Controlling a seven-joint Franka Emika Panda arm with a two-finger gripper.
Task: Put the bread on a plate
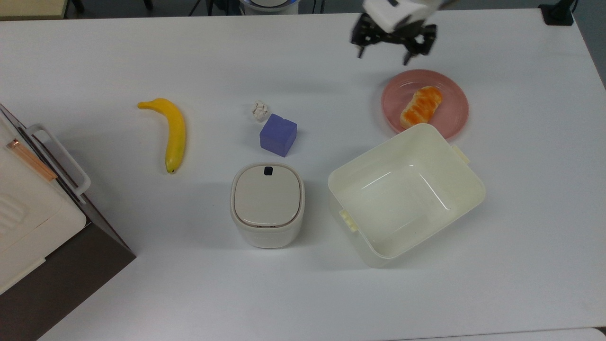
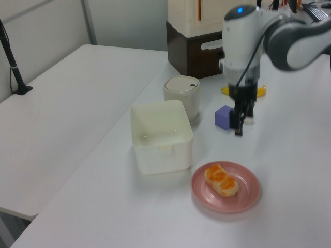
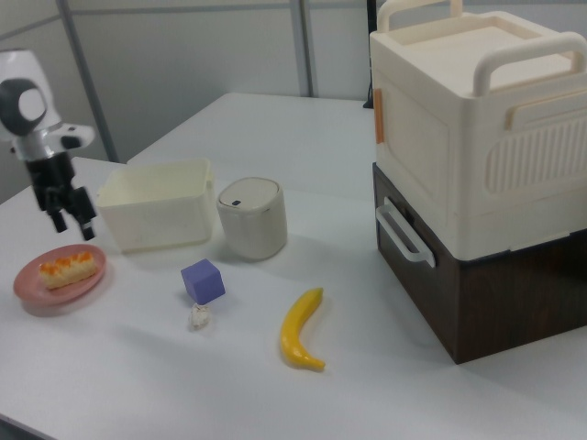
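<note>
Bread (image 1: 421, 107) is lying on the pink plate (image 1: 452, 96), its long axis running from about one o'clock to seven o'clock in the top view, glossy side up and nothing gripping it.

Going left to right across the top view: a cream-and-brown cabinet (image 1: 28, 222) is sitting at the table's (image 1: 142, 284) left edge, a banana (image 1: 173, 131) is resting beside it, then a crumpled white scrap (image 1: 259, 110) just at eleven o'clock of a purple cube (image 1: 278, 135), with a lidded cream bin (image 1: 267, 203) at six o'clock of the cube. A cream tub (image 1: 459, 189) is standing open and empty next, its far corner overlapping the plate's near rim in the top view; the left view suggests a small gap between them. The plate is lying at one o'clock of the tub.

The tool (image 1: 388, 51) is hanging above the bare table at ten o'clock of the plate, fingers spread apart and holding nothing.

Judging by this, the placing step looks complete and the retreat is in hand. Any next move is only calling for the arm to be drawing clear without brushing the plate or tub.
</note>
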